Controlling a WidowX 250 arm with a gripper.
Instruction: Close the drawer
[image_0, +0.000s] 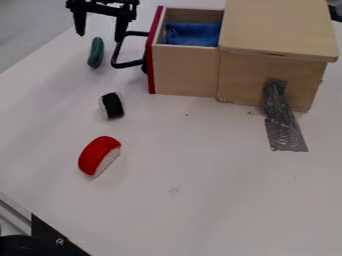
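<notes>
Metal corner: a black metal piece with a bolt (56, 238), at the view's lower left, beside the tabletop's edge.
Tabletop: white, smooth, lightly marked (180, 200); it carries the box and the toys.
Red toy: a glossy red-and-white piece of toy sushi (99, 156), lying on the tabletop, its white part towards the view's right.
Tape: a crinkled strip of silver-grey tape (287, 131), running from the box's near side down onto the tabletop.
Black toy: a small black roll with white ends (113, 105), farther back than the red toy and well apart from it.
Box: a pale wooden cabinet with a flat top (277, 27), at the upper right.
Drawer: a pale wooden drawer with a red front (185, 70), pulled out of the box towards the view's left — plainly open.
Cloth: blue, crumpled (192, 34), inside the drawer.
Handle: a black bar handle (119, 54) on the drawer's red front.
Green toy: a long, dark green rounded piece (96, 52), between the black toy and the claw.
Claw: black, two-fingered (100, 36), at the upper left, pointing down — fingers spread wide, nothing between them; one fingertip is by the handle, contact unclear.
</notes>
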